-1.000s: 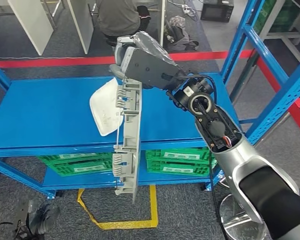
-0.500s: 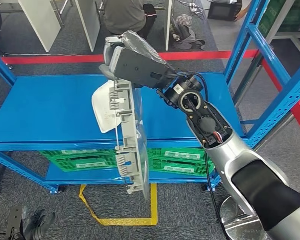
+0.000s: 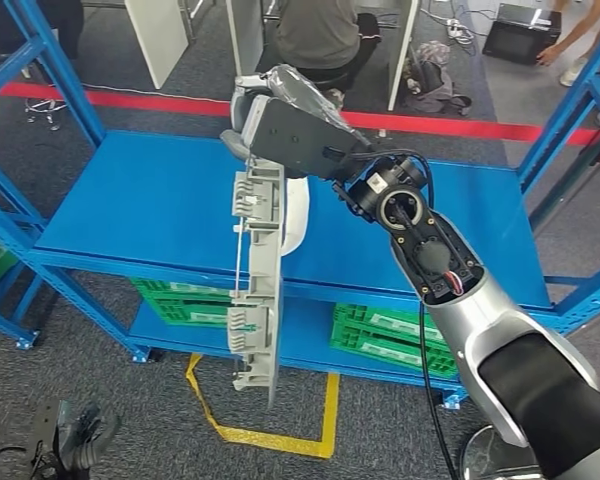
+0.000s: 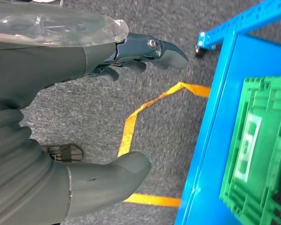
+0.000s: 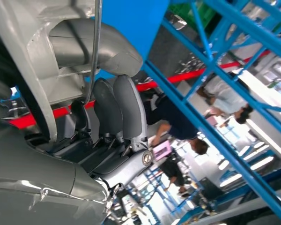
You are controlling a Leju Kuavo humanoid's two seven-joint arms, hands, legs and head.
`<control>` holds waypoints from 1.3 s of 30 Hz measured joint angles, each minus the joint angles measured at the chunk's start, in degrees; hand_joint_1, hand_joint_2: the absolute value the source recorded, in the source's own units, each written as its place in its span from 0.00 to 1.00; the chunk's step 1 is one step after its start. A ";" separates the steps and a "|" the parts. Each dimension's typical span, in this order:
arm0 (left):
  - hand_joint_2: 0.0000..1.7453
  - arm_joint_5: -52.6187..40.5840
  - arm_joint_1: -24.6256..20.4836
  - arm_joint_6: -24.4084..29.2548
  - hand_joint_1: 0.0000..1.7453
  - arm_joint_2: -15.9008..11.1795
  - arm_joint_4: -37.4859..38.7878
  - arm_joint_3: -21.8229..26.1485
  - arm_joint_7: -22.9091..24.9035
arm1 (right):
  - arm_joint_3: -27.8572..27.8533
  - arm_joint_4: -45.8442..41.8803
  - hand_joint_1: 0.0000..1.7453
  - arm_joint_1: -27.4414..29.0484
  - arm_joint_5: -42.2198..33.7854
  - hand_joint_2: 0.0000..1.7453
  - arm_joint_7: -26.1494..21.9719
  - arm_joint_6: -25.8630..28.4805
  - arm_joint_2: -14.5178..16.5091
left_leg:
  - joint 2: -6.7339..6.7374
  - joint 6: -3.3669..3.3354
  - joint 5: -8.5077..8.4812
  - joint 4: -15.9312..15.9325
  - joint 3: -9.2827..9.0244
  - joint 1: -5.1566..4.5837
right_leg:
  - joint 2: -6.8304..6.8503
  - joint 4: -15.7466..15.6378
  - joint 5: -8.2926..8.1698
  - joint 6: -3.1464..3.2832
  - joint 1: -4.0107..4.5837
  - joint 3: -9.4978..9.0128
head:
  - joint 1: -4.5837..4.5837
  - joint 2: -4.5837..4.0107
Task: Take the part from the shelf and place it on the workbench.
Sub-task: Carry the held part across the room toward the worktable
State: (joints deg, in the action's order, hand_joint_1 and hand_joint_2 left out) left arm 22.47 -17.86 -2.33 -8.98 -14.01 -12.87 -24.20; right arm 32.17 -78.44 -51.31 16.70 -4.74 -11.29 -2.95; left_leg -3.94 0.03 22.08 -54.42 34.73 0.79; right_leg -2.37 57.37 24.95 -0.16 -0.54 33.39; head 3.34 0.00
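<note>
A long grey plastic part [image 3: 257, 285] hangs straight down in front of the blue shelf [image 3: 142, 200]. My right hand [image 3: 291, 128] grips its top end, held out over the shelf's upper deck. In the right wrist view the dark fingers [image 5: 126, 108] curl around the grey part [image 5: 73, 47]. A white curved part [image 3: 298, 212] lies on the deck just behind the hanging one. My left hand [image 4: 36, 84] hangs low beside the shelf's bottom level, fingers [image 4: 151, 48] spread, holding nothing.
Green crates [image 3: 391, 337] sit on the shelf's lower level, one green crate [image 4: 261, 150] close to my left hand. Yellow tape [image 3: 259, 436] marks the grey carpet. Blue uprights [image 3: 52, 70] stand left and right. A seated person [image 3: 320, 30] is behind the red line.
The whole view has swung to the left, so the shelf sits further right. The grey part stays in my right hand, first tilting and then hanging straight again.
</note>
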 joint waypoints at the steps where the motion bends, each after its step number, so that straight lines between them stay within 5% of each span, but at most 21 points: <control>1: 1.00 0.01 0.03 0.04 0.00 0.02 0.00 0.00 -0.01 | 0.01 0.02 1.00 -0.06 -0.04 1.00 -0.03 -0.01 0.00 | -0.37 0.28 -0.11 -0.01 0.22 0.07 | -0.46 -1.46 -0.16 0.16 0.08 -0.72 | 0.02 0.00; 3: 1.00 0.01 0.22 0.10 0.00 -0.09 0.00 0.00 -0.03 | 0.02 0.04 1.00 -0.12 -0.11 1.00 -0.05 -0.04 0.01 | -1.10 1.00 -0.44 0.15 0.55 0.15 | 0.08 -2.12 -0.10 0.42 0.08 -1.29 | 0.05 0.00; 5: 1.00 0.00 0.39 0.11 0.00 -0.20 0.00 0.00 -0.05 | 0.03 0.06 1.00 -0.22 -0.11 1.00 -0.07 -0.07 0.04 | 0.00 1.68 0.37 -0.99 1.19 0.07 | 0.96 -2.72 -0.48 0.94 -0.18 -1.63 | -0.20 0.00; 7: 1.00 0.01 0.30 0.17 0.00 -0.28 0.00 0.01 -0.06 | 0.03 0.07 1.00 -0.37 -0.11 1.00 -0.08 -0.08 0.07 | 2.24 2.33 3.40 -6.75 3.95 0.09 | 1.94 -3.14 -0.70 1.35 -0.31 -1.87 | -0.96 0.00; 10: 1.00 0.01 0.41 0.26 0.00 -0.23 0.00 0.01 -0.06 | 0.06 0.19 1.00 -0.30 -0.11 1.00 -0.10 -0.21 0.07 | 3.38 3.14 6.77 -16.75 9.04 0.38 | 3.41 -3.14 -0.64 1.47 -0.26 -1.81 | -1.95 0.00; 12: 1.00 0.00 0.51 0.27 0.00 -0.26 0.00 0.01 -0.07 | 0.07 0.24 1.00 -0.28 -0.11 1.00 -0.22 -0.28 0.07 | 3.81 3.33 4.37 -13.63 7.57 0.58 | 4.29 -3.04 -0.52 1.36 -0.30 -1.82 | -2.32 0.00; 15: 1.00 0.00 0.27 0.31 0.00 -0.37 0.00 0.02 -0.11 | 0.04 0.24 1.00 -0.49 -0.15 1.00 -0.64 -0.28 0.06 | 5.74 2.85 0.01 -2.00 1.46 0.38 | 5.26 -2.54 0.00 0.65 0.03 -1.76 | -2.58 0.00; 18: 1.00 -0.01 0.24 0.37 0.00 -0.31 0.00 0.02 -0.19 | 0.04 0.31 1.00 -0.69 -0.21 1.00 -1.02 -0.25 0.04 | 5.19 1.55 -0.17 -0.08 0.63 0.12 | 6.15 -2.51 0.39 -0.15 0.39 -1.97 | -2.07 0.00; 20: 1.00 0.01 0.30 0.48 0.00 -0.31 0.00 0.02 -0.20 | 0.05 0.43 1.00 -0.74 -0.24 1.00 -1.18 -0.25 0.04 | 4.44 0.83 -0.23 0.04 0.48 0.29 | 5.46 -1.43 1.50 -0.77 0.16 -1.70 | -1.73 0.00; 24: 1.00 0.14 0.23 0.63 0.00 -0.26 0.00 0.04 -0.23 | 0.05 0.83 1.00 -0.70 -0.27 1.00 -1.58 -0.25 0.04 | 2.93 -0.13 -0.31 0.16 0.33 0.27 | 2.76 12.83 8.45 -1.18 -0.02 4.73 | -0.63 0.00; 26: 1.00 0.15 0.37 0.65 0.00 -0.21 0.00 0.04 -0.23 | 0.05 1.09 1.00 -0.58 -0.27 1.00 -1.69 -0.25 0.04 | 1.89 -0.17 -0.29 0.10 0.29 0.16 | 2.56 15.64 8.28 -1.04 -0.01 6.36 | -0.27 0.00; 30: 1.00 0.17 0.41 0.89 0.00 -0.15 0.00 0.05 -0.37 | 0.05 1.32 1.00 -0.80 -0.40 1.00 -2.00 -0.24 0.04 | -0.37 0.19 -0.18 -0.23 0.27 0.10 | 0.12 1.45 0.56 -0.06 -0.05 0.33 | 0.27 0.00; 32: 1.00 0.17 0.49 1.01 0.00 -0.11 0.00 0.06 -0.46 | 0.08 1.48 1.00 -0.91 -0.64 1.00 -2.09 -0.23 0.04 | -1.24 0.79 -0.38 -0.18 0.65 0.24 | -0.78 -1.49 0.04 0.23 0.07 -1.03 | 0.29 0.00; 34: 1.00 0.16 0.77 1.04 0.00 -0.15 0.00 0.07 -0.55 | 0.12 1.61 1.00 -1.00 -0.84 1.00 -2.13 -0.23 0.07 | -1.68 1.50 -0.64 0.07 0.90 0.37 | 0.10 -2.12 -0.19 0.63 0.03 -1.35 | 0.33 0.00; 36: 1.00 0.16 0.84 1.08 0.00 -0.27 0.00 0.10 -0.61 | 0.15 1.65 1.00 -1.18 -0.93 1.00 -2.17 -0.24 0.10 | 0.20 2.02 0.74 -1.98 1.97 0.21 | 1.13 -2.86 -0.64 1.27 -0.25 -1.73 | -0.14 0.00; 39: 1.00 0.17 0.65 1.11 0.00 -0.32 0.00 0.27 -0.65 | 0.22 1.79 1.00 -1.39 -0.97 1.00 -2.17 -0.29 0.11 | 3.02 2.70 5.79 -13.13 7.42 0.29 | 2.73 -3.15 -0.80 1.67 -0.23 -1.84 | -1.38 0.00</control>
State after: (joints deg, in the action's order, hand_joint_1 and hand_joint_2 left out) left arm 22.64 -17.21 -1.22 -9.29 -14.01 -12.60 -24.85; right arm 32.40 -76.65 -52.70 15.74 -6.91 -11.58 -2.84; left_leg -0.92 2.72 27.87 -67.55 42.15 1.08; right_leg 0.36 54.23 24.15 1.51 -0.77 31.55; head 1.96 0.00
